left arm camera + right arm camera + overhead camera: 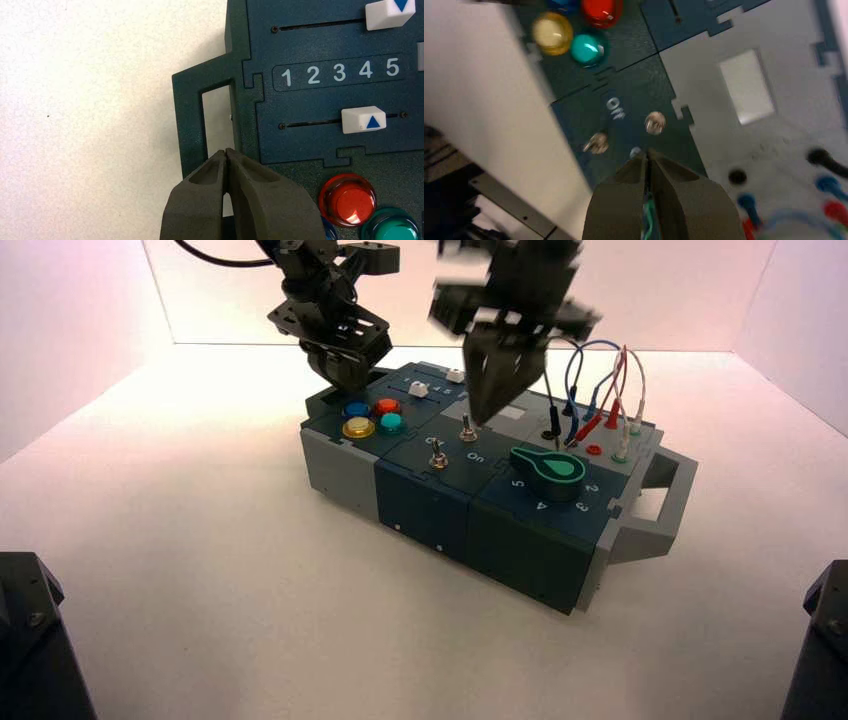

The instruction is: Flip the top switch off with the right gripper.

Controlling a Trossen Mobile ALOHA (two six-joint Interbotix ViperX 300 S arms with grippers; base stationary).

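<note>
The top switch point(467, 429) is a small silver toggle on the dark-blue panel, beside the pale-grey display window point(511, 412). Its twin point(437, 455) stands nearer the front edge. My right gripper point(482, 418) hangs just above and behind the top switch, its wedge fingers shut and empty. In the right wrist view the gripper's tip point(647, 153) is a little short of the top switch point(654, 122), apart from it, with the twin point(596, 143) to one side. My left gripper point(345, 375) is shut and empty over the box's back left handle point(192, 120).
Yellow point(358, 427), blue point(356, 409), red point(387, 406) and teal point(391, 422) buttons sit left of the switches. Two white sliders point(363, 119) lie behind them. A green knob point(549, 466) and plugged wires point(600, 390) stand to the right.
</note>
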